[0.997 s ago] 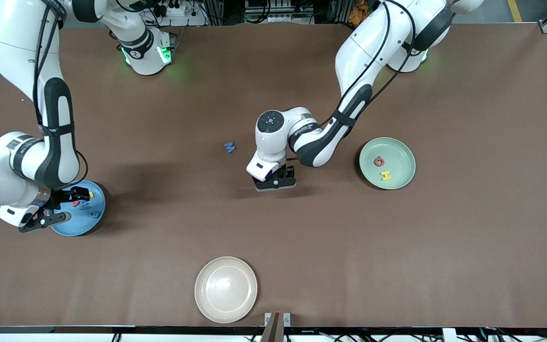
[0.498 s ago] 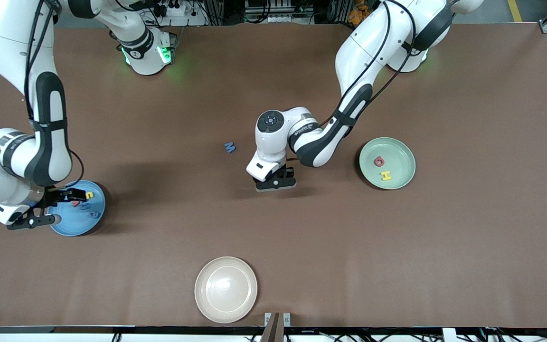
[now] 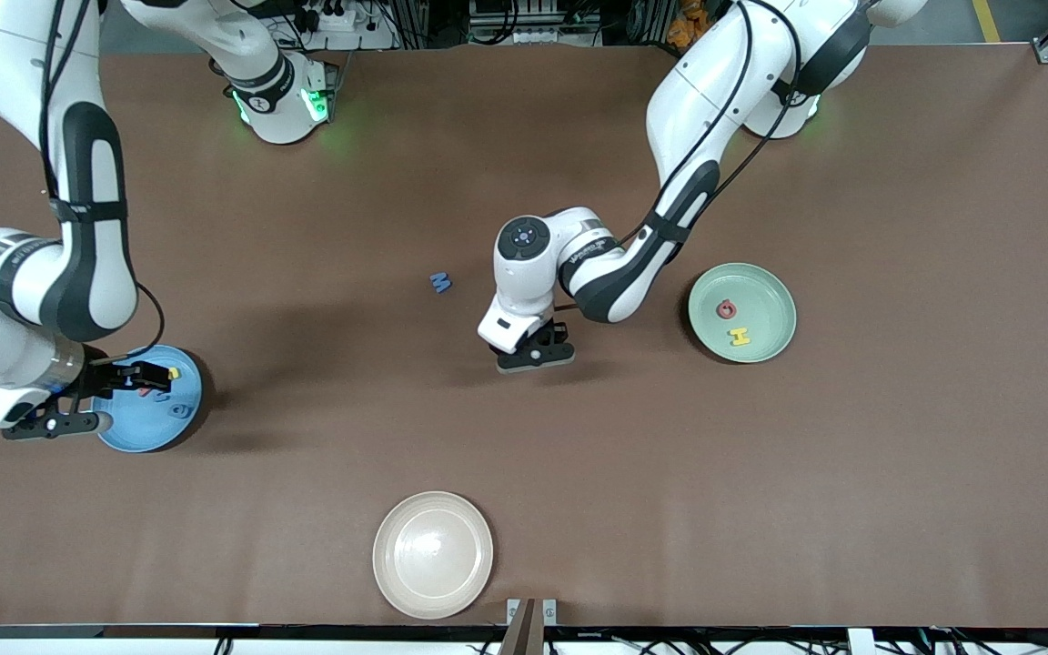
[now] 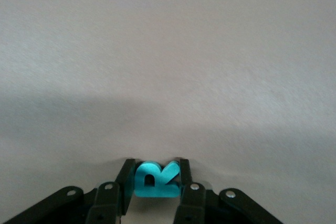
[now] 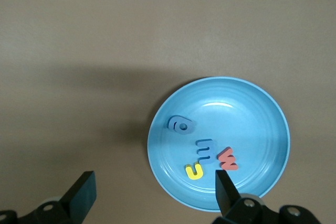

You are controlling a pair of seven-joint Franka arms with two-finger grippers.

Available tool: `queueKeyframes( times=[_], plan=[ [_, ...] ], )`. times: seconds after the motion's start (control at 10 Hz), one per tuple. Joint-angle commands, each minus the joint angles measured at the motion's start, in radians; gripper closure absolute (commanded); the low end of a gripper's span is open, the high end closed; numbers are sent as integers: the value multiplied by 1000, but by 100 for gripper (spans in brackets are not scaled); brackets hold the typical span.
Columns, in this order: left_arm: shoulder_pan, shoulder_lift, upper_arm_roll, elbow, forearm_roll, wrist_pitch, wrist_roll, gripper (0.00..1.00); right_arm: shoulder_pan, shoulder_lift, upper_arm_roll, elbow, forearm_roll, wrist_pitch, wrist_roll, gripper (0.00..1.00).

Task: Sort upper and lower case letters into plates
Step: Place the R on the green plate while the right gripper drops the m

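Front view, brown desk (image 3: 851, 509): carries everything; the cream-white round plate (image 3: 433, 555) nearest the camera takes no part.
Light blue round plate (image 3: 137, 432): at the right arm's end of the desk; holds four small letters, blue "e" (image 5: 181, 125), blue "m" (image 5: 204, 150), red "w" (image 5: 228, 159) and yellow "c" (image 5: 194, 171).
Pale mint green plate (image 3: 765, 291): toward the left arm's end; holds a red round letter (image 3: 726, 310) and a yellow "H" (image 3: 740, 337).
Right hand (image 5: 152, 192): spread wide, empty, over the blue plate's edge.
Left hand (image 4: 156, 179): down at mid-desk, pinched narrow on the teal flat toy "R" (image 4: 155, 178).
Teal "R" handling: likely light, stiff and a bit slick; its flat outer edges suit the grip.
Teal "R" pointing: lies flat between the fingers (image 4: 128, 174), face to the wrist camera, long axis along its stem.
Blue "M" (image 3: 439, 283): lies flat on the desk, near the left hand, toward the right arm's end.
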Motion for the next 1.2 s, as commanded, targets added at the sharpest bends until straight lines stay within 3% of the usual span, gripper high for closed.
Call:
queueKeyframes(
  times=[0.0,0.1,0.2,0.3,0.4,0.5,0.7,0.9,1.0,1.1],
  plan=[
    [69,-80,-20,-25,-53,-117,144,76,-3,-43,9,-24,12,-17,5,0],
    [118,-108,-47,-29,-75,-187,201,76,5,-55,11,-22,10,-31,13,0],
    [175,-142,-80,-45,-78,-270,284,82,3,-63,15,-23,12,-47,15,0],
    [269,-189,-130,-89,-80,-339,392,84,-22,-80,52,-23,10,-54,34,0],
    [392,-261,-196,-191,-80,-346,478,83,-109,-103,154,-25,-2,-56,80,0],
    [527,-335,-288,-298,-80,-343,545,83,-150,-118,207,-31,-22,-56,94,0],
    [836,-465,-473,-539,-77,-294,682,83,-159,-152,239,-37,-121,-70,152,0],
    [1136,-545,-677,-775,-66,-156,757,81,-257,-210,381,-78,-227,-80,229,0],
    [1242,-559,-742,-860,-39,-86,781,63,-295,-247,444,-118,-284,-67,269,0],
    [1296,-558,-752,-909,22,-47,801,45,-322,-281,484,-150,-313,-67,286,0]
  ],
)
